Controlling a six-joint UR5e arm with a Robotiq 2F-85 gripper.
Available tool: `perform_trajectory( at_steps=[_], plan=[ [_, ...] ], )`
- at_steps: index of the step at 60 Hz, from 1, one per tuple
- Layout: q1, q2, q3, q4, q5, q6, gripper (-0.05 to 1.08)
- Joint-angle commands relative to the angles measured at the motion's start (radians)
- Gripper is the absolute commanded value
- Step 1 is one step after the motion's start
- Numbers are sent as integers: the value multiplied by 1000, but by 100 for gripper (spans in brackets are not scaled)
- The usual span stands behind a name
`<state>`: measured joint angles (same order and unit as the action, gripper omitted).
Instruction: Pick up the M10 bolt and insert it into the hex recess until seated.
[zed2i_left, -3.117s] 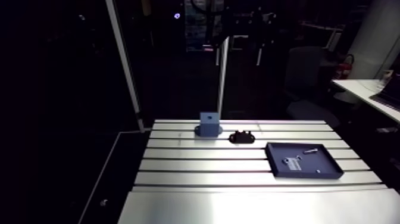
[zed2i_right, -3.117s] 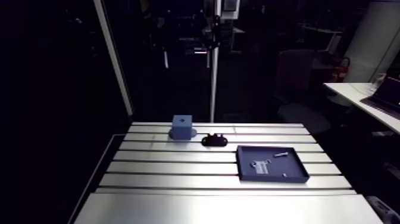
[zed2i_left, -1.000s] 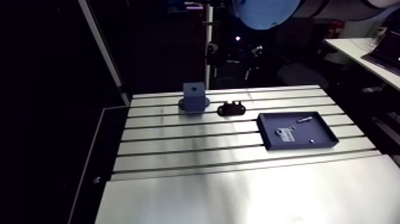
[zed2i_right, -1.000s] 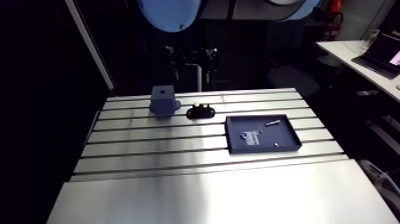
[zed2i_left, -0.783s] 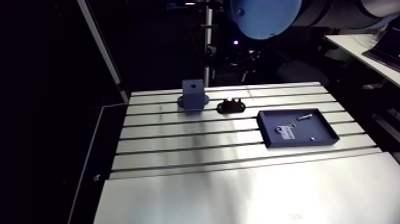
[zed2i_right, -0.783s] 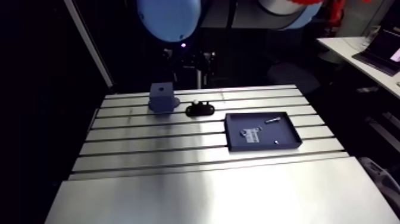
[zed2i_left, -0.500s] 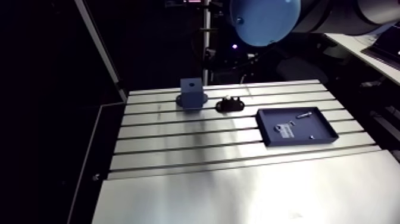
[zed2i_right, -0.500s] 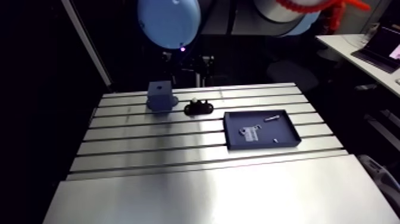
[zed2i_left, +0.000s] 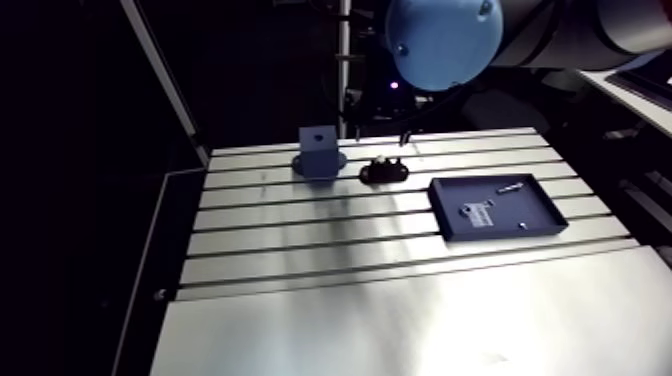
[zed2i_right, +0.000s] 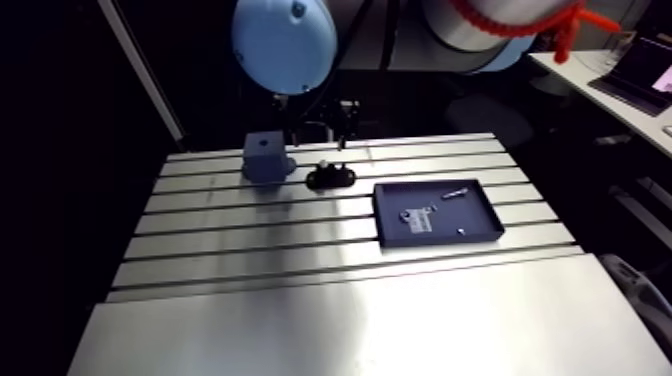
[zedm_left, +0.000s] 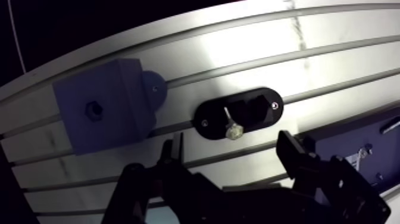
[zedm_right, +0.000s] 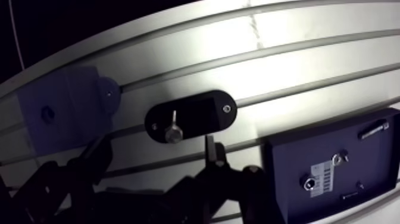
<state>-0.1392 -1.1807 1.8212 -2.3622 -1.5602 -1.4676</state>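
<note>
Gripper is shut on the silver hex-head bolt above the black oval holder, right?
No: the gripper is open and empty above the black oval holder. The silver hex-head bolt stands in that holder, ungripped. The wrist view shows it.

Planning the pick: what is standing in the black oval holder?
A silver bolt stands upright in the black oval holder, its hex head up. Whatever sits under its shank is covered.

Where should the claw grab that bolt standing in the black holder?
Probably the hex head, from straight above: it sticks out of the black holder toward the open gripper, while the shank stands upright below it, partly showing.
</note>
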Motion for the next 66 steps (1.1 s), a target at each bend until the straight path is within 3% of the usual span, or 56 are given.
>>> perform_trajectory(
  at_steps=[1,66],
  plan=[
    [0,26,0,-28,1,-6,18],
    [-7,40,27,-44,1,-19,29]
  ],
)
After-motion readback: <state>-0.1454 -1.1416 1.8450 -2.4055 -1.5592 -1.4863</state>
